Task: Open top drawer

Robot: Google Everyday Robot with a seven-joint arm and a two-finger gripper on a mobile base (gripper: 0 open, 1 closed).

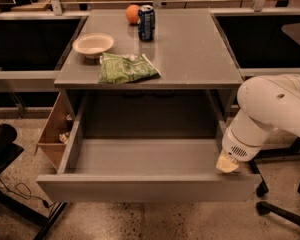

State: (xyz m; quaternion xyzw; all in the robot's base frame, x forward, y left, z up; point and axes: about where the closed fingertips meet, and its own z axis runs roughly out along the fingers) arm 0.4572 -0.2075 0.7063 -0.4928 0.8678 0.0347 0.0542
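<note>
The top drawer (145,188) stood far out from under the worktop (195,59), filling the lower middle of the frame, its wide flat front running left to right near the bottom and its grey box open to view with nothing seen inside. The claw (227,163) sat at the lower right, its pale tip down at the drawer's right front corner, just where the side wall met the front panel; whether it was open, closed or clamped on the rim could not be told. So the drawer lay to the left of the claw, its long axis stretching away along the front edge, while its line of travel ran from the top of the frame toward the bottom. Judged from how much of the box showed, the opening looked nearly or wholly done; any further pull would have had to go straight toward the bottom edge, since a tug from one corner might skew the drawer. Higher in the frame, on the worktop, rested a bowl (93,44), a green bag (126,67), a can (146,22) and an orange (132,13)
</note>
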